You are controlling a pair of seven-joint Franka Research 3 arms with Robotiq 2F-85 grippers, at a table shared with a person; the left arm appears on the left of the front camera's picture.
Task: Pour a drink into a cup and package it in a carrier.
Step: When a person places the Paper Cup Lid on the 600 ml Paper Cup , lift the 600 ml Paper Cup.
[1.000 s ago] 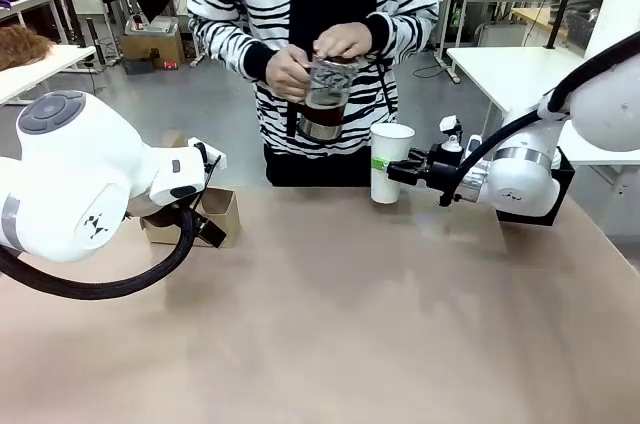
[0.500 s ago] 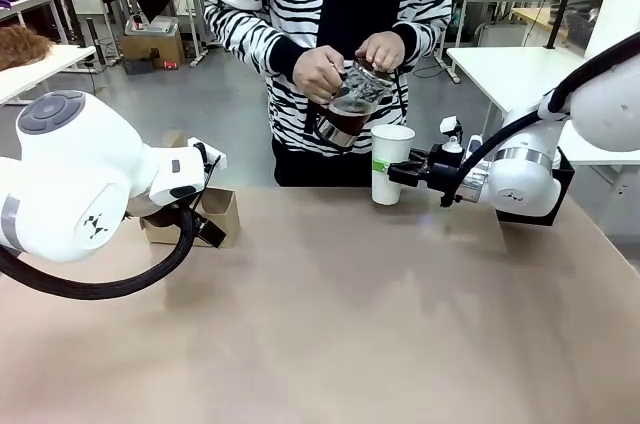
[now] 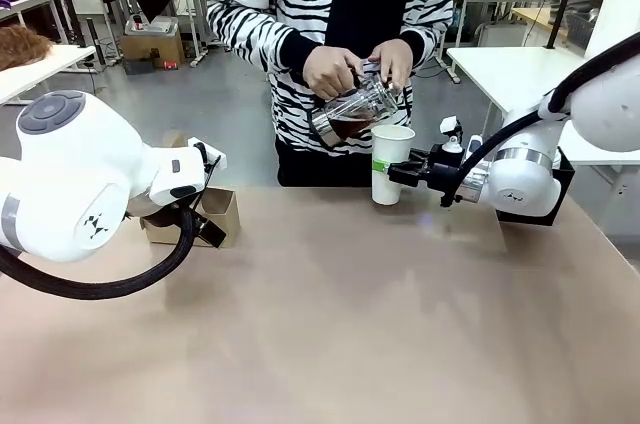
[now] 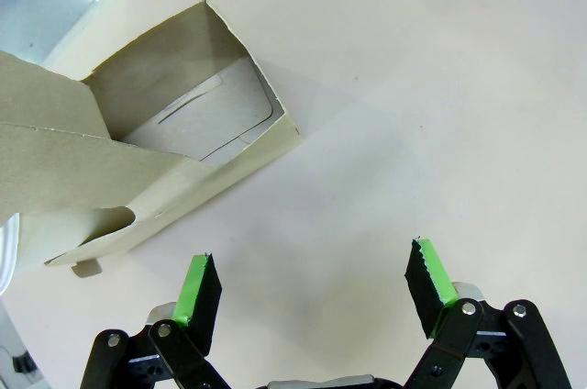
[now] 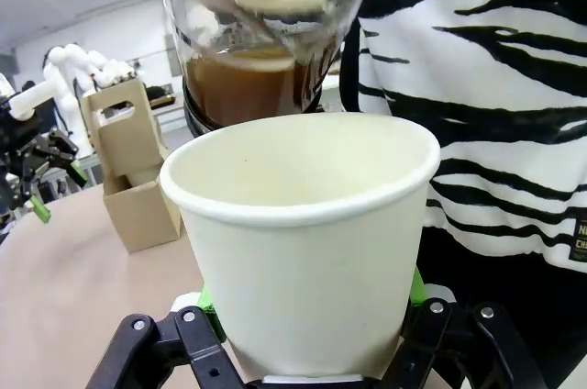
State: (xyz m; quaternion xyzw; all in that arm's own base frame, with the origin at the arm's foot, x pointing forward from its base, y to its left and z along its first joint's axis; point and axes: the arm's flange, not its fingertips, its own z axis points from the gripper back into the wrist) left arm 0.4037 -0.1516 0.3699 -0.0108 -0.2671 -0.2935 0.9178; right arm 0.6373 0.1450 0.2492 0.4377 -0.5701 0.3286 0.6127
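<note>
The white paper cup (image 3: 390, 162) (image 5: 303, 242) stands upright at the table's far side. My right gripper (image 3: 393, 172) (image 5: 312, 299) is shut on its lower half. The person's two hands hold a glass pitcher (image 3: 355, 109) (image 5: 257, 31), tilted with its spout over the cup's rim. The dark brown drink (image 5: 243, 86) sits inside the pitcher, and the visible inner wall of the cup is white. The brown cardboard carrier (image 3: 218, 212) (image 4: 138, 160) (image 5: 138, 189) rests at the far left. My left gripper (image 4: 316, 286) hangs open just beside it, touching nothing.
The tan table (image 3: 330, 324) stretches toward me. My left arm's bulky white body (image 3: 80, 184) fills the near left. A black box (image 3: 566, 182) sits behind my right arm. White tables (image 3: 500, 69) stand beyond the person.
The person has moved right, lowered the pitcher and tipped it from near upright toward the cup's rim. Both arms have stayed still.
</note>
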